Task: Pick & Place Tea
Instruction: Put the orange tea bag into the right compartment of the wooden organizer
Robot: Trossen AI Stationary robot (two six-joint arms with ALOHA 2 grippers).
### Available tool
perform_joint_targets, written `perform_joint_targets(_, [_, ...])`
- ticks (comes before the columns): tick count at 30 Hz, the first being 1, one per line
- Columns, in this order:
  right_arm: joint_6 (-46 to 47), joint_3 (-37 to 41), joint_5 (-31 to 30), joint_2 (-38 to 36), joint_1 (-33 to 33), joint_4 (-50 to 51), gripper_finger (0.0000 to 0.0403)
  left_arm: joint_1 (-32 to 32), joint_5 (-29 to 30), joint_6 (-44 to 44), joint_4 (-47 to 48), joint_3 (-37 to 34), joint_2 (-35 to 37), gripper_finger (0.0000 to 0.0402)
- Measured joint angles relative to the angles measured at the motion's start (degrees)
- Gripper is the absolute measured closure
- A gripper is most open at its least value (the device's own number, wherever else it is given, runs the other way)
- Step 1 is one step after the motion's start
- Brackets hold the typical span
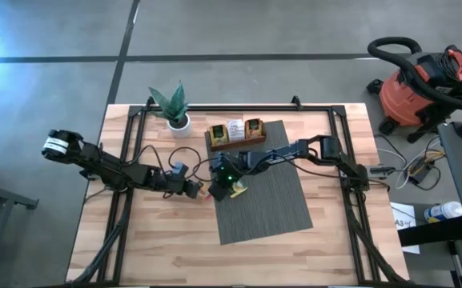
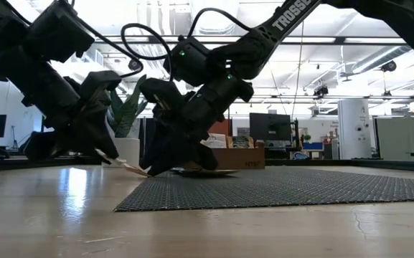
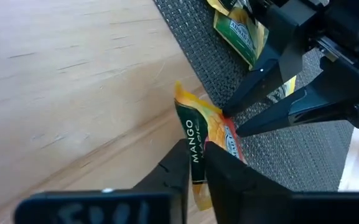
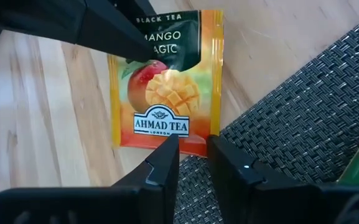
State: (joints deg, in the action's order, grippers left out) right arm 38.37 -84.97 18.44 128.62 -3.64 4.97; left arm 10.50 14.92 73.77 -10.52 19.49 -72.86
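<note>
Mango sachet [image 4: 165, 87] (orange/yellow, dark-green top band, "AHMAD TEA" label) sits at the L edge of the grey mat [image 1: 275, 208], mostly over bare wood, one edge reaching the weave. Low view shows it tilted, one side raised off the tabletop [image 1: 158, 248].

L gripper [image 3: 196, 163]: clenched on the sachet's green-band end; fingers [image 3: 173, 171] pinch it edge-on, as seen in L wrist view. In high view the L arm reaches in from the table's L side, w/ gripper just beside the mat's L edge.

R gripper [image 4: 193, 146]: at the sachet's opposite (label) end, fingertips meeting that edge over the mat border. Fingers part-closed w/ a narrow gap; cannot tell whether they grip the sachet or only touch it. R arm comes in from the R side across the mat's top L corner.

Other tea: a green/yellow sachet [image 3: 241, 34] lies on the mat near the R gripper. Wooden tray [image 1: 236, 134] w/ more sachets stands on the mat, at its back L corner. Potted plant [image 1: 174, 108] near tray, to its L.
</note>
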Motion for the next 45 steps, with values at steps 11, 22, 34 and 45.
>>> perform_joint_targets(11, [-10.5, -4.6, -0.2, -2.1, -0.6, 7.0, 0.0312, 0.0, -0.1, -7.8, 1.4, 3.1, 0.1, 0.04])
perform_joint_targets(22, [-42.1, -15.4, -0.6, -6.3, -2.7, 25.3, 0.0313, 0.2, 3.8, -37.7, 24.5, 16.8, 0.7, 0.0401])
perform_joint_targets(34, [-58.4, -20.6, -5.6, -6.3, -2.0, 29.5, 0.0321, -0.6, 9.8, -53.3, 27.6, 20.8, 0.7, 0.0401])
perform_joint_targets(45, [-59.1, -19.4, -5.6, -5.6, -1.9, 29.2, 0.0307, -1.1, 9.8, -57.7, 27.1, 21.1, 0.7, 0.0401])
